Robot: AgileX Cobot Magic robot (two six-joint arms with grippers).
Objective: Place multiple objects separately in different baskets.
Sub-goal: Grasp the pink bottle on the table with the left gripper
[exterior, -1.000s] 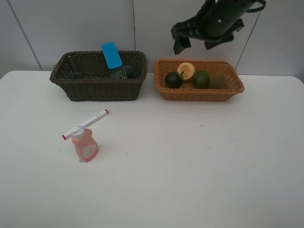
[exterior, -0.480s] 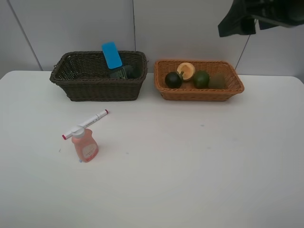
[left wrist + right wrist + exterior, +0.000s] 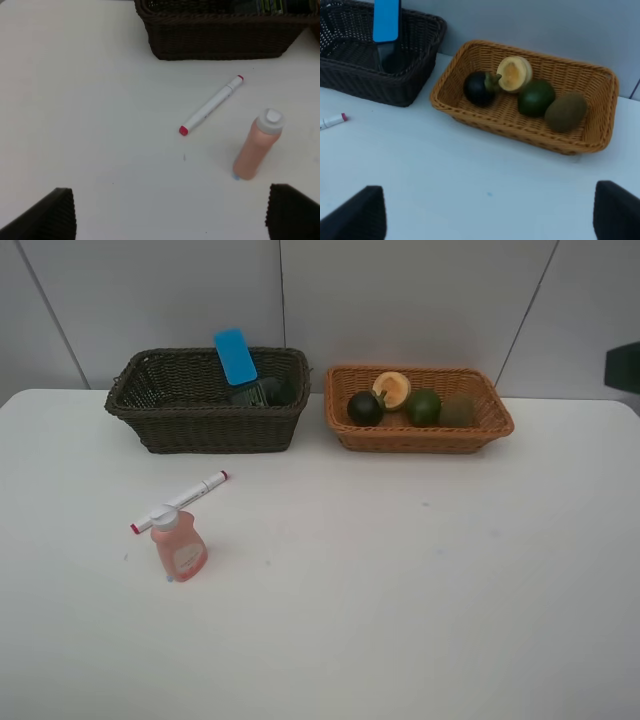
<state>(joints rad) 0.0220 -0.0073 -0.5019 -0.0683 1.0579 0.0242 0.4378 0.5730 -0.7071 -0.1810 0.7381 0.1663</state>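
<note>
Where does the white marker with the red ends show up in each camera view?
Exterior high: marker on the table in front of the dark brown basket, beside the pink bottle.
Left wrist: whole marker, between the basket and the pink bottle.
Right wrist: only one red-tipped end, at the frame edge near the basket.
Shared landmark: the dark brown basket.

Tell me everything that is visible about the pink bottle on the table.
The pink bottle is small and looks like plastic, with a wide pale-pink body, a white cap and a light label on its front. It stands upright on the white table, in front of the dark basket. The marker lies close by, but the left wrist view shows a gap between them. Only the table touches it.
</note>
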